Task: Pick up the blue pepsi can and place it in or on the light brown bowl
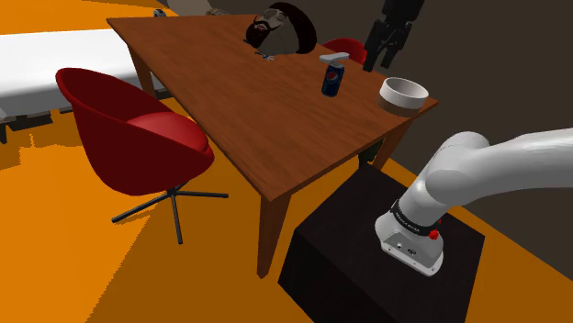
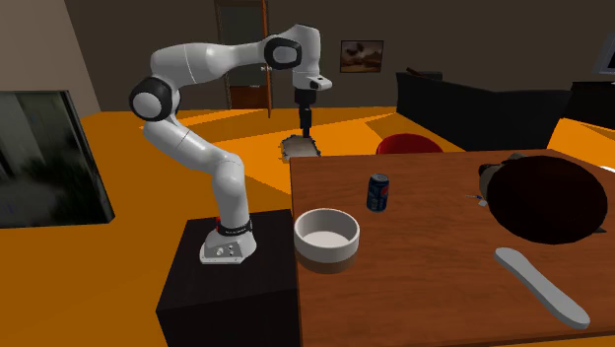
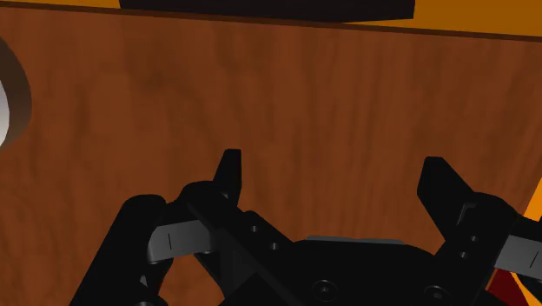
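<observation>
Black fingers (image 3: 228, 174), two: set wide apart, nothing between them, brown wood grain beneath.

Gripper (image 1: 379, 57): all black, pointing downward, hanging high over the table and touching nothing.

Arm (image 2: 197, 148): white with dark joints, bent up and over from its base.

Pepsi can (image 1: 332, 76): blue with a red-and-white mark, upright on the table, below the gripper and apart from it. It stands near the bowl, on the shoulder view's left of it, not touching.

Bowl (image 1: 404, 94): pale inside, brown outer wall, upright near the table corner closest to the stand.

Table (image 2: 424, 286): brown wood.

Dark round object (image 2: 547, 197): lying on the table, well apart from the can; what it is I cannot tell.

Grey flat strip (image 2: 540, 286): long, lying on the table.

Stand (image 1: 367, 266): black box, just beside the table.

Chair (image 1: 138, 138): red shell on thin dark legs, beside the table at the shoulder view's left.

Floor (image 1: 73, 266): orange.
</observation>
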Robot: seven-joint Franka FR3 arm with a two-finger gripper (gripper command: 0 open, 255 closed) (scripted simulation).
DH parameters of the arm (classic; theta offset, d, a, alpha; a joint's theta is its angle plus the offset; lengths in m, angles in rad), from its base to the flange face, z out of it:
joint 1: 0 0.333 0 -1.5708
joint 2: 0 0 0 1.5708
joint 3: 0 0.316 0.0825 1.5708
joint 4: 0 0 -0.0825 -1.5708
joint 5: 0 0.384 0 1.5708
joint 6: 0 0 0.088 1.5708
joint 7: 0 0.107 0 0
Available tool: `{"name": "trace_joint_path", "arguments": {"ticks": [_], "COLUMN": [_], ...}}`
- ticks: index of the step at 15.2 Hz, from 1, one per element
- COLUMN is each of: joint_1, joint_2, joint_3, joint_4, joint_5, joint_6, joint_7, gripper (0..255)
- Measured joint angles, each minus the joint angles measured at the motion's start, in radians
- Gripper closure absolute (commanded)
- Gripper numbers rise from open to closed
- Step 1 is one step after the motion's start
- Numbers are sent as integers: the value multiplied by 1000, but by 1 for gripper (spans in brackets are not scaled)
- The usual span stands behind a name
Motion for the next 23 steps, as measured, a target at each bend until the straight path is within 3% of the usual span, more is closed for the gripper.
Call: {"name": "trace_joint_path", "arguments": {"ticks": [4, 10, 18, 23], "joint_1": [-7, -26, -38, -53], "joint_2": [47, 213, 481, 666], "joint_3": [-28, -121, -230, -295], "joint_4": [6, 58, 193, 336], "joint_5": [-15, -53, -45, -5], "joint_6": [39, 149, 272, 302], "joint_7": [-30, -133, -263, -360], "gripper": [0, 0, 0, 0]}}
